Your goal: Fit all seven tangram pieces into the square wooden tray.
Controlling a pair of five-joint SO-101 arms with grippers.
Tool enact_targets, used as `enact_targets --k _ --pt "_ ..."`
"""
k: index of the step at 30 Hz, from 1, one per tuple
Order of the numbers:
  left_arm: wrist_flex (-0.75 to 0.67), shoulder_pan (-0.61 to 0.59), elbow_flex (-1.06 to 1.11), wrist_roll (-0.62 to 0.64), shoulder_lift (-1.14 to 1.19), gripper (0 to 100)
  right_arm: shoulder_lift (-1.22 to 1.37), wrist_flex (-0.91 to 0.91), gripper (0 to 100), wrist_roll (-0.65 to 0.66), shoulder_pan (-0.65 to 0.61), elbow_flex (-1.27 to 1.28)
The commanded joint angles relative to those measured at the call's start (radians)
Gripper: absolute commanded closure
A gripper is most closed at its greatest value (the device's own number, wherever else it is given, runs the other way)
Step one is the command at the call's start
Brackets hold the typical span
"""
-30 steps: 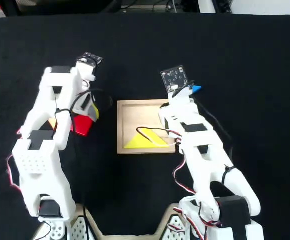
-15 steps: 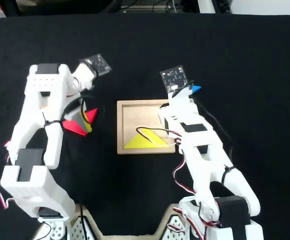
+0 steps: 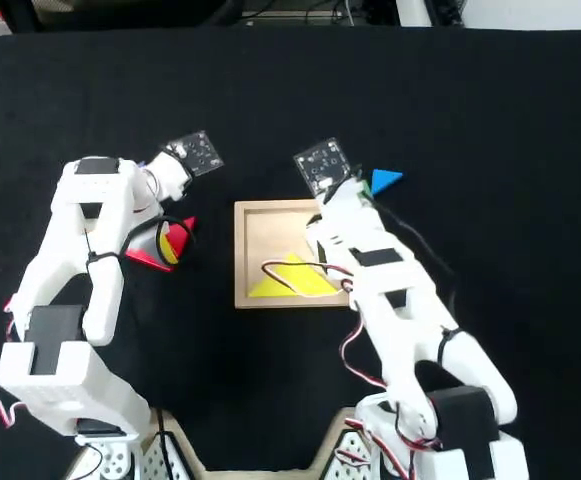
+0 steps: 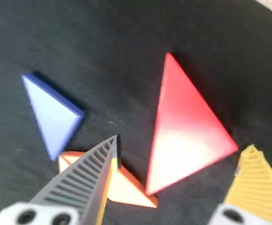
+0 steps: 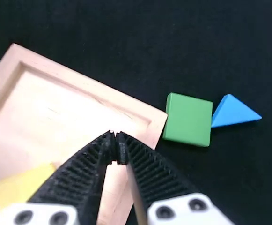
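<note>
The square wooden tray (image 3: 245,250) lies mid-table with a yellow triangle (image 3: 285,280) in its near part. My right gripper (image 5: 115,140) hovers shut and empty over the tray's far right corner (image 5: 154,123). Just past that corner lie a green square (image 5: 188,119) and a blue triangle (image 5: 231,112) (image 3: 385,180). Left of the tray, my left gripper (image 4: 182,145) stands open over a red triangle (image 4: 187,126) (image 3: 148,258), one finger on each side. A pale blue triangle (image 4: 54,115) and an orange triangle (image 4: 126,187) lie beside it, the orange one partly under the grey finger (image 4: 89,178).
Black cloth covers the table (image 3: 470,100). The right arm's body and a loose cable (image 3: 280,270) hang over the tray's right half. Open cloth stretches behind the tray and far right.
The right arm has swung left over the tray's far corner, uncovering the blue triangle. The left arm has shifted and its gripper now sits higher over the red triangle.
</note>
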Motion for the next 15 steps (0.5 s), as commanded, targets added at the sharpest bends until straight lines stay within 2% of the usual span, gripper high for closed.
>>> enact_targets --k 1,4,15 --pt "-0.028 -0.007 -0.01 -0.008 0.017 61 0.005 -0.02 98.4 0.011 -0.012 -0.033" --pt "-0.025 0.004 -0.001 -0.046 0.049 61 0.004 -0.02 98.4 0.011 -0.011 -0.033" --pt "-0.032 0.016 0.013 -0.057 0.064 61 0.008 -0.02 98.4 0.011 -0.012 -0.033"
